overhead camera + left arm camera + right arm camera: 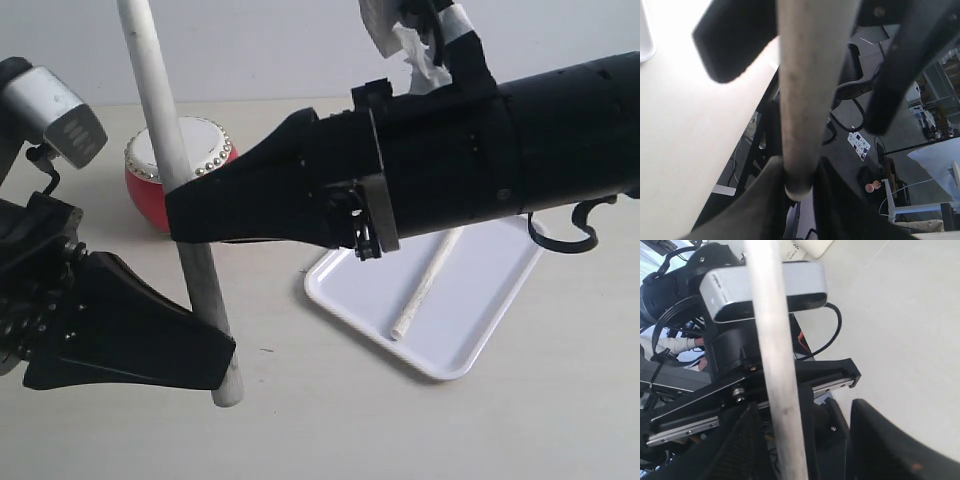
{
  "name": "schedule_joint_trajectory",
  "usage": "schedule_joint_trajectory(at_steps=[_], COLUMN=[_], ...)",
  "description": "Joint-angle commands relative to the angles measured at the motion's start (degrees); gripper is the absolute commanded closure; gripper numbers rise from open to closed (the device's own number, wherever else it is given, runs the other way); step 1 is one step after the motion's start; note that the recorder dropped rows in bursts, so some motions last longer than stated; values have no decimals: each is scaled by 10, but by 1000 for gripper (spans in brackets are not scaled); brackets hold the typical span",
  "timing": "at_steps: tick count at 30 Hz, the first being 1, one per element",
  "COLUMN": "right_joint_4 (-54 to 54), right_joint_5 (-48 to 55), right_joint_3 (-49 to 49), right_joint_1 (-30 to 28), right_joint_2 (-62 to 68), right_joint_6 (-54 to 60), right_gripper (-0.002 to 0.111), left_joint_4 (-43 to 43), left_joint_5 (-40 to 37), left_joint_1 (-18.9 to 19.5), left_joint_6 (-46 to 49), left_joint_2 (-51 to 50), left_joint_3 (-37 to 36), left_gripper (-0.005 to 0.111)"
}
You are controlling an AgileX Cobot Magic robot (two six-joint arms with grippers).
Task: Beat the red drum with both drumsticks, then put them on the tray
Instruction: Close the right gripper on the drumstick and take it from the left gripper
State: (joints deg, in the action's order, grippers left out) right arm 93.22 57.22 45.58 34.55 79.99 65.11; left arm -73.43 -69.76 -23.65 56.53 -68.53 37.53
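Closest to the exterior camera was my right gripper, a big black shape reaching across from the right. Its jaws stood wide apart around the held drumstick, not clamped on it. My left gripper was closed on that stick close to its lower end and kept it nearly upright above the pale tabletop.

Only the exterior view showed the rest of the scene. The red drum sat on the table at the back left, behind the stick, partly covered by it and by my right fingers. Its body was glossy red, its skin off-white, with a ring of silver studs under the rim. The white tray lay to the right, well apart from the drum, half hidden under my right arm. In it lay the second drumstick, thin and pale, set diagonally.

My left wrist view alone showed the stick's blunt end pinched between my left fingers, with the table edge and floor beyond. My right wrist view alone showed the stick close against one finger with a clear gap to the other, and the silver camera on my left arm behind it.
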Motion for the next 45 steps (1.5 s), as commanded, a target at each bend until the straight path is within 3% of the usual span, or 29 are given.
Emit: schedule_joint_trajectory(at_steps=[1, 21, 28, 39, 43, 45], right_joint_4=[27, 28, 28, 28, 22, 19], right_joint_5=[31, 88, 78, 56, 56, 54], right_joint_3=[-1, -1, -1, -1, -1, -1], right_joint_1=[1, 1, 1, 1, 1, 1], right_joint_2=[24, 29, 29, 29, 29, 29], right_joint_6=[20, 26, 27, 27, 27, 27], right_gripper=[54, 61, 83, 91, 108, 108], left_joint_4=[-8, -4, -12, -20, -20, -20], left_joint_5=[-2, -2, -2, -2, -2, -2], left_joint_1=[-4, -4, -4, -4, -4, -4], left_joint_6=[4, 2, 2, 2, 2, 2], left_joint_2=[4, -20, -45, -49, -49, -49], left_joint_3=[-1, -1, -1, -1, -1, -1], left_gripper=[107, 107, 107, 107, 107, 107])
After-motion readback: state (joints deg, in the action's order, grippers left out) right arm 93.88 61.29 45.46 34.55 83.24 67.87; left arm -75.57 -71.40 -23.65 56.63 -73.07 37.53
